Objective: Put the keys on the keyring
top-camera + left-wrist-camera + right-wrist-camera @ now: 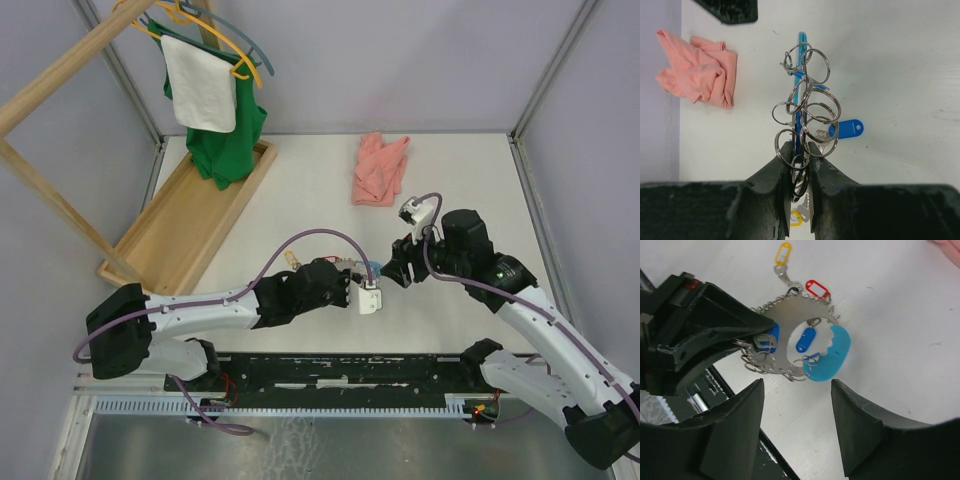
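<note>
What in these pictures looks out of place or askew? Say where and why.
A crumpled pink cloth lies loose at the far side of the table, no part of this job. The keyring stands on edge, pinched in the left gripper, not lying flat. Nothing looks spilled or broken.

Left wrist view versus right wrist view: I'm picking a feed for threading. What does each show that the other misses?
Only the left wrist view: the keyring edge-on, its silver rings overlapping. Only the right wrist view: it face-on, a red tag, the open right pincer. Both: the left pincer clamped on the keyring, and a blue tag.
</note>
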Controlling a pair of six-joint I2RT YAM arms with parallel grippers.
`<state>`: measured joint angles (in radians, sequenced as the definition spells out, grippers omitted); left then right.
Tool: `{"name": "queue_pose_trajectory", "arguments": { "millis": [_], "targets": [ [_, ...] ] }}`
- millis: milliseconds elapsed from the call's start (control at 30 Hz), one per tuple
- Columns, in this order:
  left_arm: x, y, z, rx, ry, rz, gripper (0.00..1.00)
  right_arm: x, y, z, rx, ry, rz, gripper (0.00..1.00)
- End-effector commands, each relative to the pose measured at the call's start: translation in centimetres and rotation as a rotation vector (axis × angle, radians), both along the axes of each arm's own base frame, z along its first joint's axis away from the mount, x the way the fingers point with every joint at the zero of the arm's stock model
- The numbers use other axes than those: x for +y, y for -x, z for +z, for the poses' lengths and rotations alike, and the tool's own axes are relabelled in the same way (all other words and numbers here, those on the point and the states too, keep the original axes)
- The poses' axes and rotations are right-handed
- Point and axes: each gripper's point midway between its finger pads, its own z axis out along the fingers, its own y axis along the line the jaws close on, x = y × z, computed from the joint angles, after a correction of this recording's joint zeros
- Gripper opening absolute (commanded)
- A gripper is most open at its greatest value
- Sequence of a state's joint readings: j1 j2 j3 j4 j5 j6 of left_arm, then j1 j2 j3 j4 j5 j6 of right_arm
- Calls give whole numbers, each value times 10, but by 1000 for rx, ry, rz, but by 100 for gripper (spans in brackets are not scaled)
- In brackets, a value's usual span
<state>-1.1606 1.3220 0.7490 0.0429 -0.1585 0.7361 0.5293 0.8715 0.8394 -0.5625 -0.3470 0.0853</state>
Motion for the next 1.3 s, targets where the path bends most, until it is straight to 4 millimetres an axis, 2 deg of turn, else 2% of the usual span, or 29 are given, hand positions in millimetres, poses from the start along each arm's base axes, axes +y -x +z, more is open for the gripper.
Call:
{"name": "queue_pose_trajectory", "arguments": {
  "millis": [0, 233, 333, 533, 667, 933, 1000, 1133, 1267],
  "targets": [
    [-21, -1, 47, 1, 174, -14, 3, 28, 5, 19, -12, -122, 132, 62],
    [-26, -1, 44, 21, 184, -11, 3, 44, 13, 11, 79, -173, 199, 59],
    [-28, 0, 45, 26, 200, -11, 3, 43, 11, -3, 117, -138, 182, 59],
    [-32, 3, 44, 39, 212, -29, 3, 41, 7, -17, 138, -93, 160, 55],
    [-30, 3, 42, 40, 209, -27, 3, 30, -2, -25, 135, -31, 78, 47],
    [-22, 3, 37, 38, 198, -9, 3, 8, -10, -25, 119, 45, -47, 30],
    [-22, 3, 35, 40, 195, -9, 3, 9, -8, -22, 121, 41, -38, 30],
    [-23, 3, 33, 51, 199, -1, 3, 23, 0, -10, 128, -36, 27, 34],
    [-23, 3, 30, 64, 211, 10, 3, 27, 0, -9, 131, -68, 35, 38]
  ]
}}
